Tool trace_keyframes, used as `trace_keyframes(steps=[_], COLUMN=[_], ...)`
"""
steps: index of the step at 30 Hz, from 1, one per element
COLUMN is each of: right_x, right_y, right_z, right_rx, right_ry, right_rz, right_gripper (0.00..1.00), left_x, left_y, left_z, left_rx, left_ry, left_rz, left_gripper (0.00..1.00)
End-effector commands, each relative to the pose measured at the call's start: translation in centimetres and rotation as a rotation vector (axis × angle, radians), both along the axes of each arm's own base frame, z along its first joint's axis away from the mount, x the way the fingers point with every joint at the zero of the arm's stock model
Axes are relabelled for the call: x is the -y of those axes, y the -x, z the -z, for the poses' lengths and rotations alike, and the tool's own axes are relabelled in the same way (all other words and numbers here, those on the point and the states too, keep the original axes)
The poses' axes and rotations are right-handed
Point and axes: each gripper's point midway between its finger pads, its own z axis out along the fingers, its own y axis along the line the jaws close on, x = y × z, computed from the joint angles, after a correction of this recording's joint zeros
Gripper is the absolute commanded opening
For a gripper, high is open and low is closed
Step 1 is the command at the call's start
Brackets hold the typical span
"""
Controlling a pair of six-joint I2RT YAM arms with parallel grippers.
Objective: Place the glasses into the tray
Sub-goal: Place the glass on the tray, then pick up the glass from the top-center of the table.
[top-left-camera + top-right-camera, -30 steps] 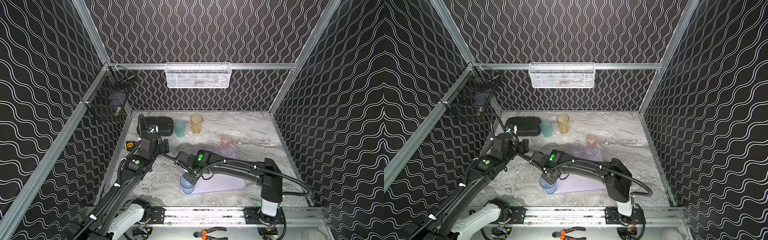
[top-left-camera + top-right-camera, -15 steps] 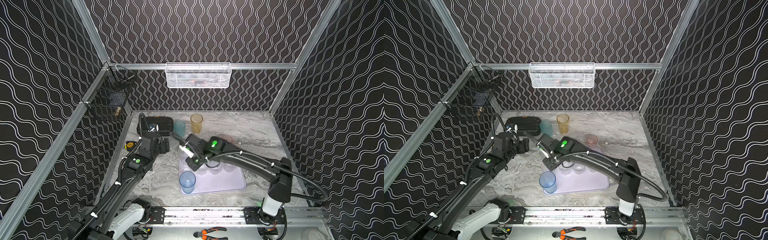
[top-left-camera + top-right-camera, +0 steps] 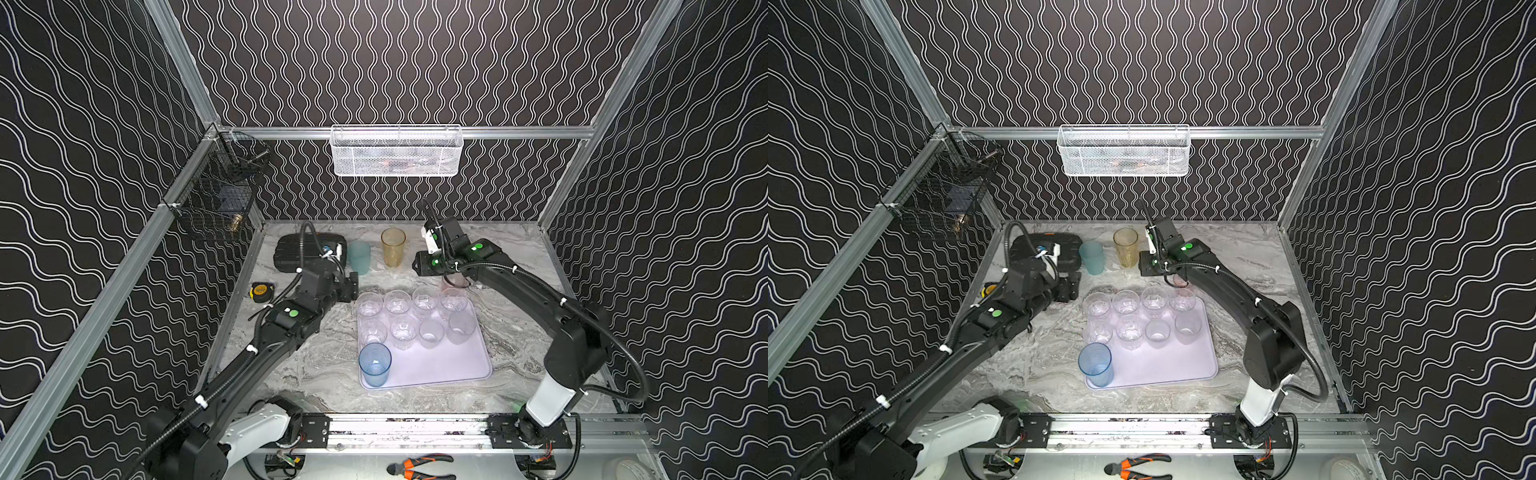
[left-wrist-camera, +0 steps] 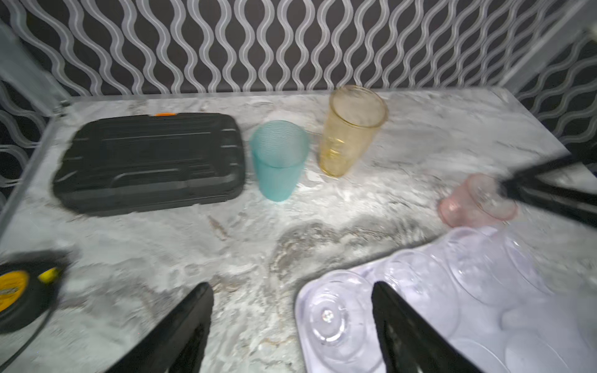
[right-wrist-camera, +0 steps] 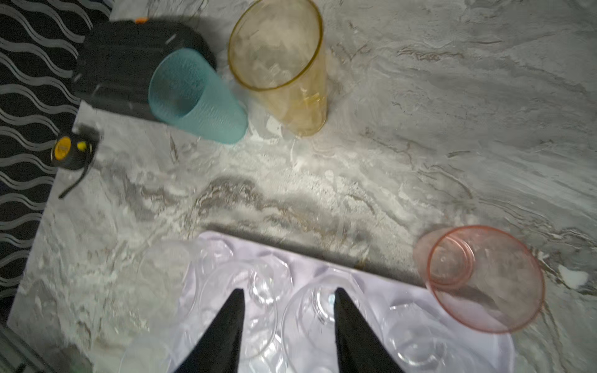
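On the tabletop [image 3: 511, 257], three glasses stand outside the tray [image 3: 440, 365], beyond its far edge. The tray holds nine upright, and its near half is bare except for the blue glass [image 3: 375, 365]. The right gripper [image 5: 289, 290] is partly open and empty over the tray's far row. The left gripper [image 4: 290, 287] is wide and empty near the tray's far left corner. The pink glass [image 5: 484, 281] is nearest, with the amber glass [image 3: 392, 247] and teal glass [image 3: 359, 257] farther back. Recommendation: amber looks next. Straddle its wall, lift clear of the clear row, and set it down beside blue.
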Motion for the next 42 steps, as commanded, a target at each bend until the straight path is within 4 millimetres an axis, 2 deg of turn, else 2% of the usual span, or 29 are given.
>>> trace_keyframes(steps=[1,2,4,7,8,12,17,22,25,30,36,42], right_x=[-1.4,-1.9,-1.1,-1.8,-2.1,-2.6,-3.6,-3.5,-3.6,-3.0,-2.3,-2.0], right_y=[-3.8,-4.5,-6.8,-8.7,-9.5,-11.7,-13.2,-14.0,-14.3,-14.3,-14.0,-13.7], right_z=[-1.4,-1.2,-0.5,-0.1,1.2,2.8,4.0,5.4,6.5,7.0,6.0,4.0], right_rx=[0.067,0.069,0.069,0.079,0.069,0.079,0.099,0.09,0.079,0.079,0.1,0.137], right_ry=[-0.133,-0.139,-0.136,-0.139,-0.13,-0.096,-0.11,-0.095,-0.076,-0.036,-0.004,0.006], right_rz=[0.062,0.065,0.103,0.103,0.102,0.112,0.09,0.1,0.091,0.099,0.097,0.082], right_gripper=[0.51,0.53,0.55,0.57,0.57,0.58,0.58,0.56,0.51,0.4,0.25,0.08], left_x=[1.4,1.7,2.0,2.0,1.9,1.9,1.8,1.8,1.7,1.7,1.7,1.6], left_y=[-0.9,-0.9,-1.1,-1.2,-1.2,-1.1,-1.1,-1.1,-1.1,-1.1,-1.1,-1.2], left_z=[0.2,0.8,2.0,3.3,3.5,3.8,4.0,3.9,3.7,3.7,3.8,3.9], left_rx=[0.052,0.049,0.038,0.031,0.031,0.048,0.047,0.054,0.058,0.059,0.059,0.056], left_ry=[-0.082,-0.11,-0.148,-0.182,-0.186,-0.183,-0.19,-0.19,-0.188,-0.189,-0.191,-0.197], left_rz=[0.036,0.047,0.061,0.073,0.075,0.077,0.078,0.073,0.071,0.07,0.067,0.063], left_gripper=[0.81,0.82,0.82,0.83,0.83,0.84,0.84,0.84,0.84,0.84,0.84,0.84])
